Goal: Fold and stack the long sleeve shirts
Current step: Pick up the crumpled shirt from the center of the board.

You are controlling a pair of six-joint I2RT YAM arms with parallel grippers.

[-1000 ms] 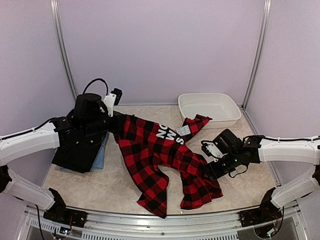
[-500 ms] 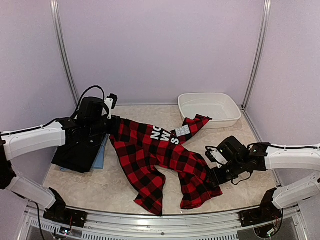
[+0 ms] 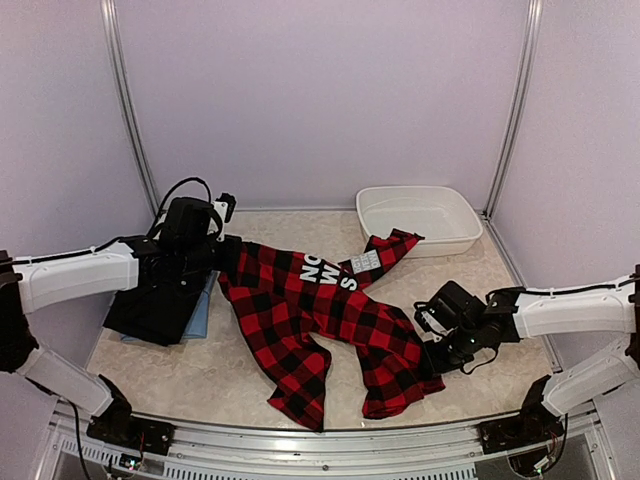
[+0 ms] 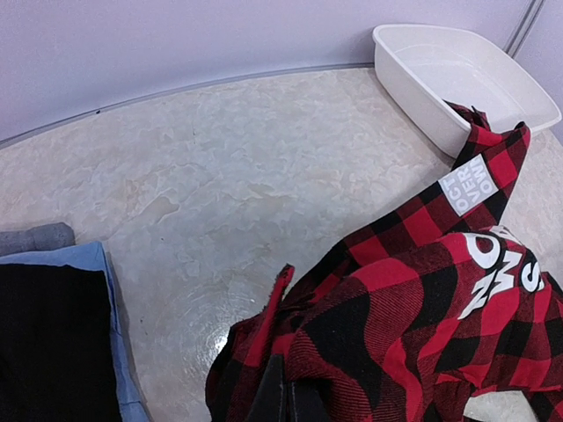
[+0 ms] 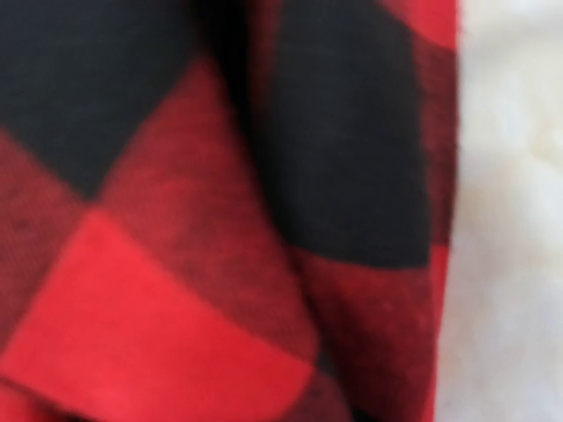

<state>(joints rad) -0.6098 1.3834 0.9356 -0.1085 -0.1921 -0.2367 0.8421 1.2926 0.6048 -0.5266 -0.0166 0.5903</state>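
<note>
The red-and-black checked flannel shirt lies spread across the middle of the table, and it also shows in the left wrist view. My left gripper is shut on its left edge, well above the table; the closed fingers pinch the cloth. My right gripper is at the shirt's near right edge. The right wrist view is filled with blurred checked cloth that hides the fingers. A folded black shirt lies at the left on a light blue one. A grey one peeks out beneath.
A white rectangular basin stands at the back right, and the shirt's collar end touches its front wall. Metal frame posts and lilac walls enclose the table. A rail runs along the near edge.
My right gripper has moved toward the near right. My left gripper has dropped slightly. The flannel shirt is drawn out flatter between them.
</note>
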